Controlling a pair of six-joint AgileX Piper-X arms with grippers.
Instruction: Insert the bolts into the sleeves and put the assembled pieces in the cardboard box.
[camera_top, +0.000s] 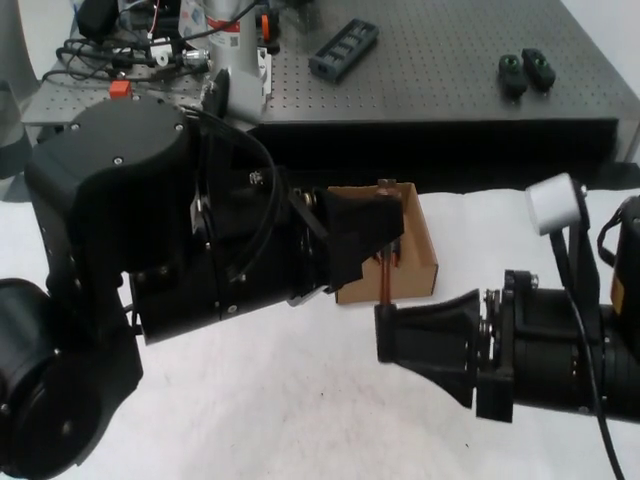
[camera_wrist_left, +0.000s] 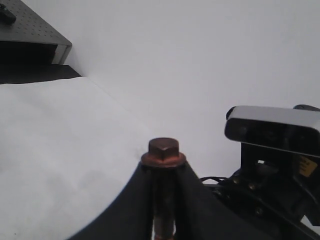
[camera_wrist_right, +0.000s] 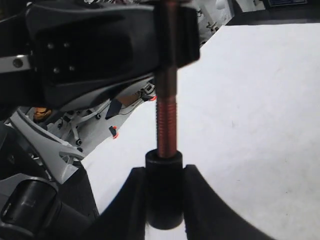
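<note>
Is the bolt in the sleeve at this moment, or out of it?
Partly in: the bolt runs down into the top of the sleeve, most of its shaft bare above. Depth: cannot tell.

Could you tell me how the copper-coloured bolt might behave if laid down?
The bolt looks solid metal, so probably stiff and heavy for its size. Its round shaft would likely roll; the flanged head might curb that.

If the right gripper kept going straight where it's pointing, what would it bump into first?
Most likely the left gripper, which holds the bolt just ahead, above the sleeve in the right gripper. Depth is hard to judge, so it might pass underneath.
</note>
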